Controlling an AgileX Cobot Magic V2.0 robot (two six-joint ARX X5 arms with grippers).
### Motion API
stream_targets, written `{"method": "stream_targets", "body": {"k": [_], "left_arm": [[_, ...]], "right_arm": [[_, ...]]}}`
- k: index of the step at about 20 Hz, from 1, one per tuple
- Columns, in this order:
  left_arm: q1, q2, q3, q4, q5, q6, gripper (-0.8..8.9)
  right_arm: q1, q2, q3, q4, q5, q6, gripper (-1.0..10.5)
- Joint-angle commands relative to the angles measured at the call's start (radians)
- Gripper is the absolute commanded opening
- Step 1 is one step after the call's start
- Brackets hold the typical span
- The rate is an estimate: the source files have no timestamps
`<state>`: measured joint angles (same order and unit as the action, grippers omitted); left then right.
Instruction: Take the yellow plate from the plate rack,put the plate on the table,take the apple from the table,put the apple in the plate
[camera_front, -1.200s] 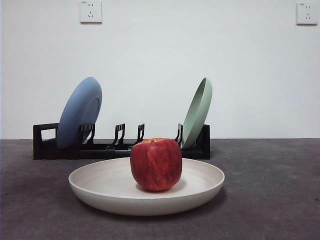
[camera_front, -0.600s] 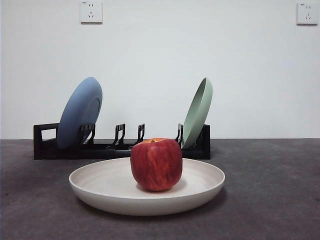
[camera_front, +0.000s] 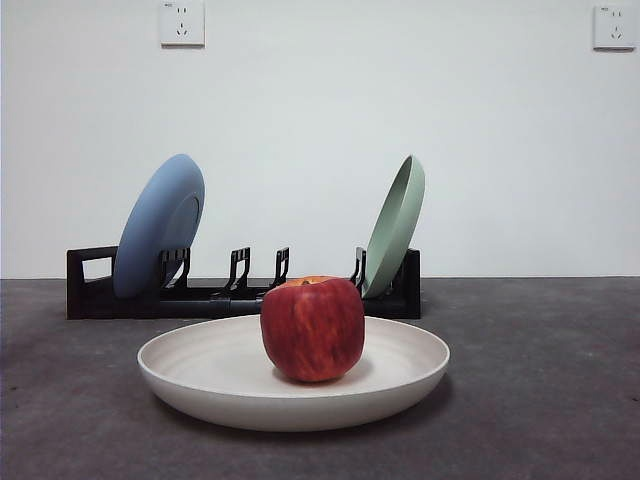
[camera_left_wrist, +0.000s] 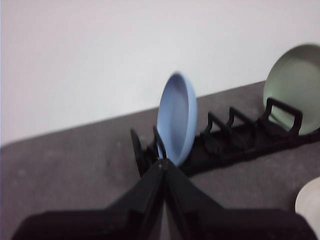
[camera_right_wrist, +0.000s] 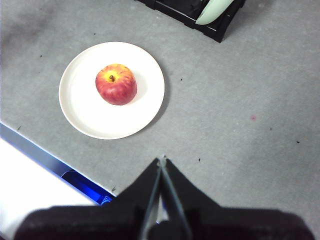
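Apparently task is done: apple (camera_front: 312, 330) is seated mid yellow plate (camera_front: 200, 375) on table (camera_front: 540, 400), near side of plate rack (camera_front: 90, 295). Left gripper (camera_left_wrist: 163, 165) & right gripper (camera_right_wrist: 161, 161) are raised clear, jaws closed, nothing held.

Open table (camera_front: 540, 400) is left around the yellow plate (camera_front: 200, 375); behind it, passage is blocked by the plate rack (camera_front: 90, 298).

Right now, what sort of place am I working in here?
Most likely a lab test bench dressed as a kitchen scene, not a real kitchen: a bare white wall with wall sockets, a rough dark grey table, and only a plate rack, plates and an apple set out.
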<state>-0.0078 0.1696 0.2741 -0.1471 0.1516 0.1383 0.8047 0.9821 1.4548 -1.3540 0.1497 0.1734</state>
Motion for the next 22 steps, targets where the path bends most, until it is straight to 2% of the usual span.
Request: {"method": "stream_targets", "body": {"k": [1,6,8,22], "left_arm": [[0.016,-0.058,-0.116,0.039,0.005,-0.094,-0.03],[0.019,-0.146,-0.267,0.042,0.004,-0.187,-0.03],[0.024,-0.166,-0.267,-0.008,0.0,-0.187,-0.03],[0.025,-0.129,-0.266,-0.009,0.012,-0.19,-0.03]], "right_arm": [[0.001,0.003,0.0,-0.025,0.001,0.01,0.0],[0.001,0.003,0.0,-0.025,0.001,0.01,0.0],[0.001,0.003,0.0,-0.025,0.001,0.01,0.0],[0.001,0.004,0.0,-0.025,0.009,0.01,0.0]]}}
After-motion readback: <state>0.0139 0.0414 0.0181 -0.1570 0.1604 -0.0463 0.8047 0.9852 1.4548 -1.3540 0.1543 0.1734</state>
